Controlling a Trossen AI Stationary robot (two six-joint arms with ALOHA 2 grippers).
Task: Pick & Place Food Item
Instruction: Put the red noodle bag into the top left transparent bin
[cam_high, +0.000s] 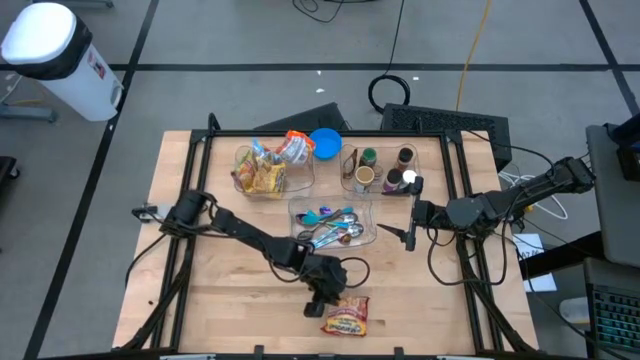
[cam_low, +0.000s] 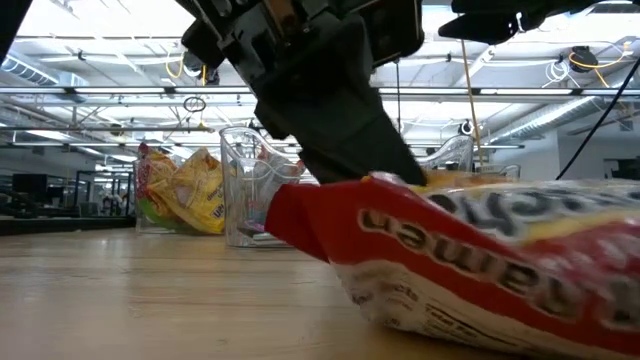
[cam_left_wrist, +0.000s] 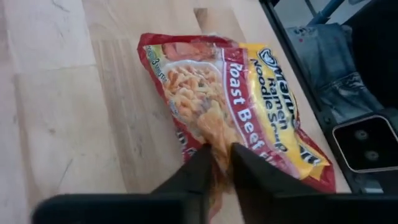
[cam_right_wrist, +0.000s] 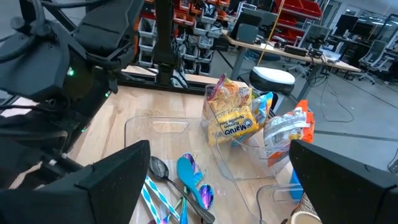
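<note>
Pinching the far end of the red and yellow crinkled plastic ramen noodle packet, my left jaws are closed almost completely, with only the thin wrapper between them. I judge that I hold it by its edge because the packet lies flat on the pale wooden tabletop, close to the front edge and a little right of the middle, so a flat seam is the easiest thing to catch.

Farther back, toward the middle of the tabletop, sits a clear plastic tray of coloured spoons. Beyond it, near the rear edge, stand a clear plastic bin stuffed with yellow snack bags and a second clear bin holding small jars and cups, with a round blue bowl between them. If the packet is bound for the snack bin, the spoon tray lies on the way and I would need to lift over it.

My right jaws wait spread wide just right of the spoon tray, holding nothing.
</note>
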